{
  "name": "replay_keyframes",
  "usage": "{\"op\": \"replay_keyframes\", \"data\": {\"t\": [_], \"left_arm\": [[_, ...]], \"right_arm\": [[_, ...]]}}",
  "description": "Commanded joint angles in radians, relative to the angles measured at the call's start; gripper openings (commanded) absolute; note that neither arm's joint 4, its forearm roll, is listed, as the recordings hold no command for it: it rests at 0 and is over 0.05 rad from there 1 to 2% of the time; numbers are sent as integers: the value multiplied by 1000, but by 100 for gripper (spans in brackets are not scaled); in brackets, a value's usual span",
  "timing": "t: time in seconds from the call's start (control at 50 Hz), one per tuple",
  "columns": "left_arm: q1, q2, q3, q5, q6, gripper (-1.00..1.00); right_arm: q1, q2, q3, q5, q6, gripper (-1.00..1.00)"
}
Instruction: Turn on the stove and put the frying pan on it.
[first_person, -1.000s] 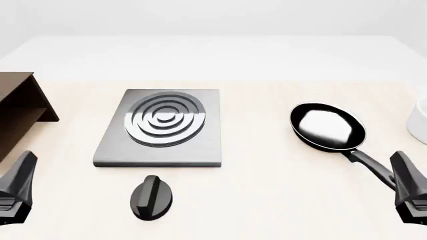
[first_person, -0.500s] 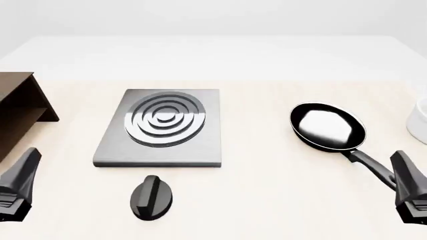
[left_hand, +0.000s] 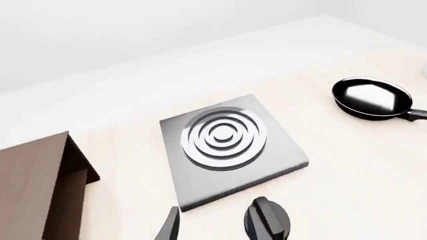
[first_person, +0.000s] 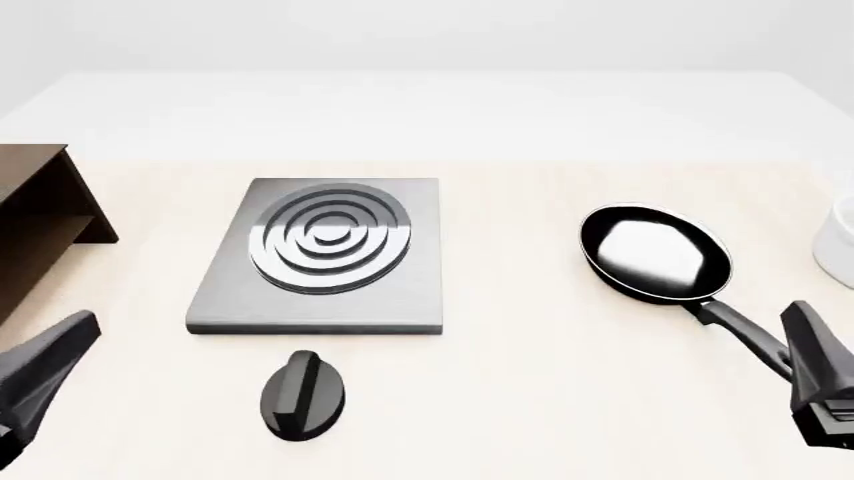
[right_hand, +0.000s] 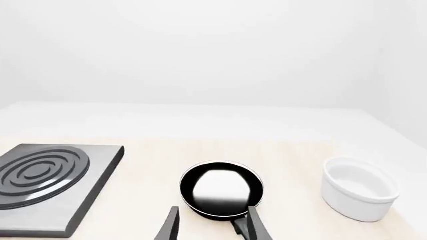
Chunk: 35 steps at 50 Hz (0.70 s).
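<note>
Pale desk (first_person: 534, 400) under white backdrop. Right fingers (right_hand: 259, 227) are parted above the table, nothing gripped; left fingers (left_hand: 171, 226) empty, their spread unclear. Stove (first_person: 324, 253) sits centre-left, knob (first_person: 302, 394) just before it.

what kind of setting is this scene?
A simulated kitchen-style tabletop, likely a cooking test setup, not a real kitchen. Signs: a stove slab with burner rings and a separate knob, a frying pan, and a white bowl on a bare pale table against blank white.
</note>
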Motion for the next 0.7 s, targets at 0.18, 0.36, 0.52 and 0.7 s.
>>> {"op": "replay_keyframes", "data": {"t": [0.18, 0.36, 0.52, 0.7], "left_arm": [[-211, 112, 59, -1, -90, 100], [-238, 171, 140, -107, -113, 100], [-266, 261, 198, -231, -129, 100], [-285, 363, 242, -356, -134, 100]], "right_arm": [[-2, 0, 0, 0, 5, 100], [-2, 0, 1, -2, 4, 100], [-3, 0, 0, -2, 4, 100], [-3, 0, -1, -4, 4, 100]]}}
